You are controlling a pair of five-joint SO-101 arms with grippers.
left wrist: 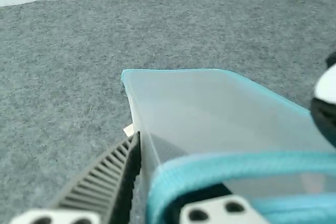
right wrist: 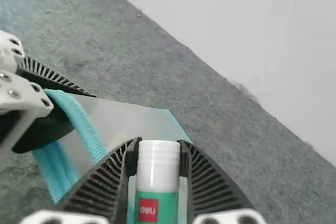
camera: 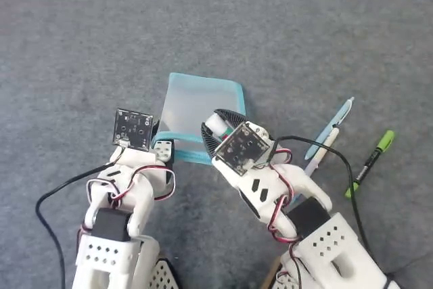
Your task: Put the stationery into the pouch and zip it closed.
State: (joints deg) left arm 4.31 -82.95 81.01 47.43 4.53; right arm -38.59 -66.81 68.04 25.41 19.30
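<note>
Between the ribbed fingers of my right hand (right wrist: 157, 144) sits a glue stick (right wrist: 156, 179), white cap pointing outward and green body back toward the palm. The fingers are closed to the stick's width and press it on both sides. In the high view the cap is just at the near edge of the pouch (camera: 203, 107).

The pouch is translucent with a teal border. It slopes down from my left hand, its mouth end held up off the grey counter (camera: 81, 52), directly ahead of both hands. Its teal zip edge (left wrist: 226, 166) faces the hands.

My left hand (left wrist: 157, 198) is clamped on that edge at the corner nearest to it. One ribbed finger (left wrist: 113, 174) is outside the pouch wall and the other is under the teal band. The left wrist view shows two teal bands with a gap between them, so the mouth stands partly apart at the held corner. I cannot tell whether the stick's cap has entered the mouth.

The left hand sits just beside the right hand. I see no contact between them.

Three items lie loose on the counter on the outer side of the right hand, well apart from the pouch:
- a blue pen (camera: 331, 126)
- a white pen (camera: 321, 155) lying against the blue pen
- a green marker (camera: 371, 160) farther out
</note>
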